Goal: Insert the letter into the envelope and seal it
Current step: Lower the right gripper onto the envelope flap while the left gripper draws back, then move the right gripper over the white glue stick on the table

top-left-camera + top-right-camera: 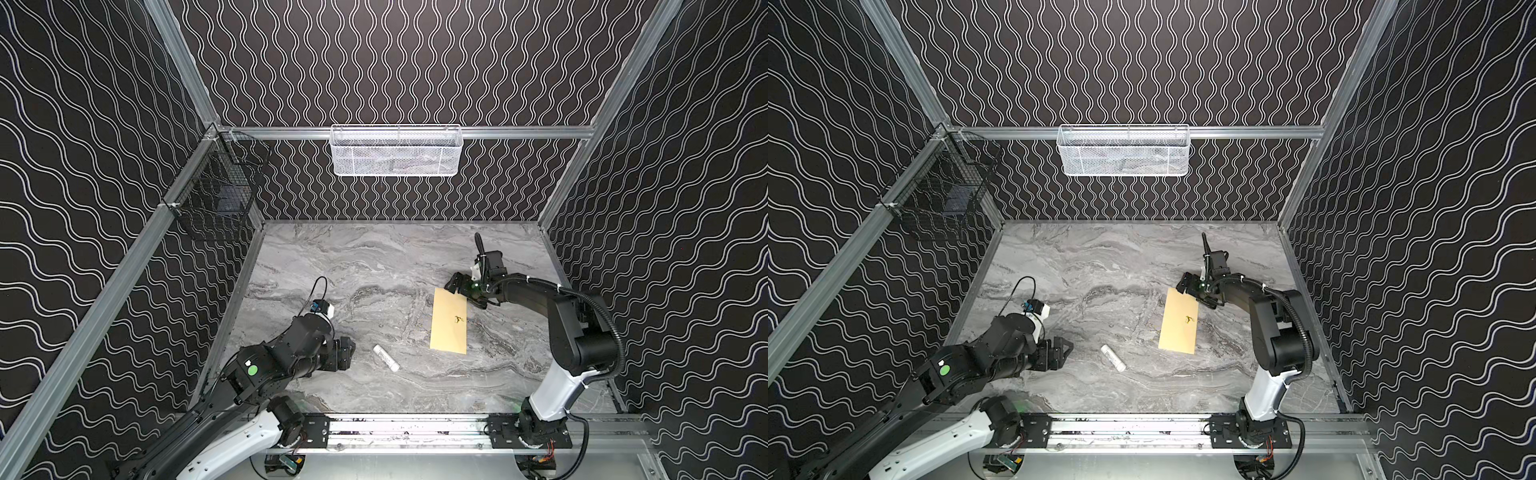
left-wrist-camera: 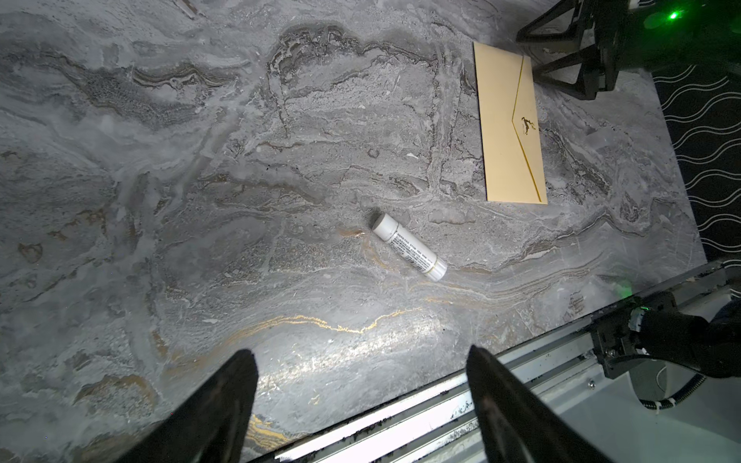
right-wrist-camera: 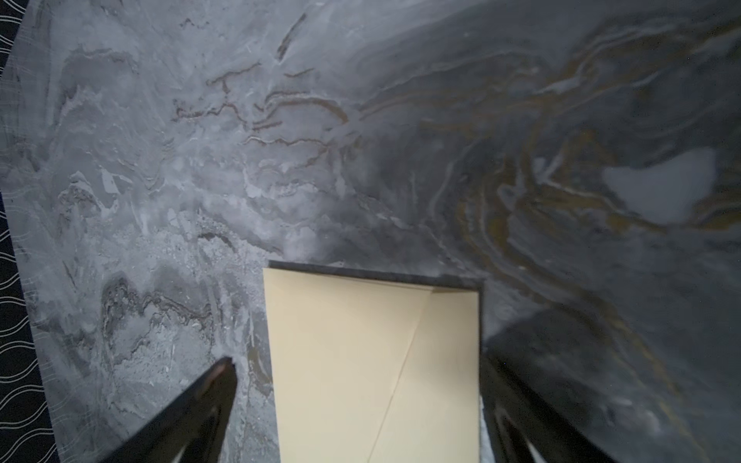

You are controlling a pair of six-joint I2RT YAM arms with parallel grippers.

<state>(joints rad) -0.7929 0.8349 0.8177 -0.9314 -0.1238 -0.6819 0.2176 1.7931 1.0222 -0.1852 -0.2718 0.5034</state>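
The envelope [image 1: 450, 322] [image 1: 1179, 322] lies flat, flap face up, on the marble table [image 1: 353, 257], right of centre in both top views. The right gripper [image 1: 454, 286] sits at its far end, jaws spread wide to either side of that end, gripping nothing. The left gripper [image 1: 348, 353], likewise spread and empty, stands apart from the white tube [image 1: 386, 357].

On the grey marbled desk [image 1: 374, 257] an envelope [image 1: 449, 322] and a small white tube [image 1: 386, 357] are laid, near each other but apart.
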